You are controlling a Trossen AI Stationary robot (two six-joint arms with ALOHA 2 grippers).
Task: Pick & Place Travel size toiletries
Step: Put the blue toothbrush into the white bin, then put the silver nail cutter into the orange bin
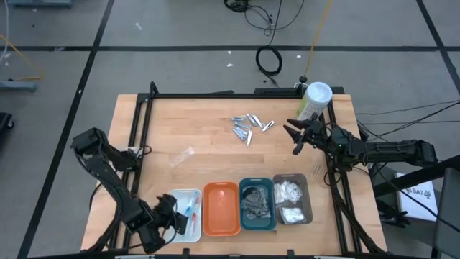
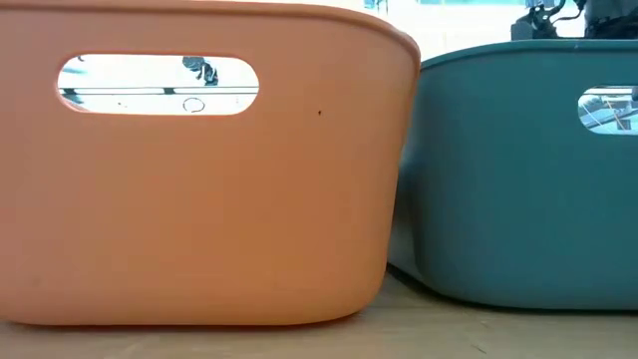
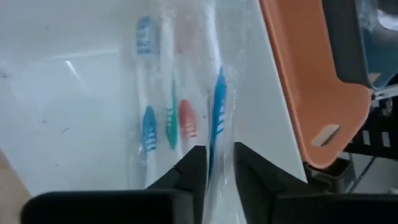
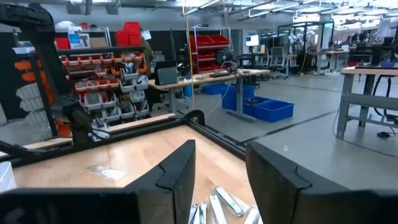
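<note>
My left gripper [image 1: 175,217] hangs over the white tray [image 1: 192,196] at the table's near left, pointing steeply down. Its fingers stand slightly apart [image 3: 219,171], with a clear-wrapped blue toothbrush [image 3: 217,106] running between them. Three more wrapped toothbrushes [image 3: 163,121] lie flat on the tray floor beside it. A pile of silvery metal pieces [image 1: 250,126] lies on the far middle of the table, and one clear wrapped item [image 1: 181,156] lies left of centre. My right gripper [image 1: 296,140] waits open above the table's far right, with nothing between its fingers [image 4: 221,180]. My left gripper's fingers [image 3: 189,177] stand on either side of the wrapped blue toothbrush's handle end [image 3: 216,152], coming from above at a slant and along the stick. I cannot tell whether they touch the wrap. The toothbrush's far end lies in the white tray.
Right of the white tray stand an orange tray [image 1: 221,208], a teal tray [image 1: 256,203] holding dark bundles and a grey tray [image 1: 291,199] holding white pads. A pale-green canister [image 1: 314,101] stands at the far right corner. The low view shows only the orange [image 2: 199,199] and teal [image 2: 518,179] walls.
</note>
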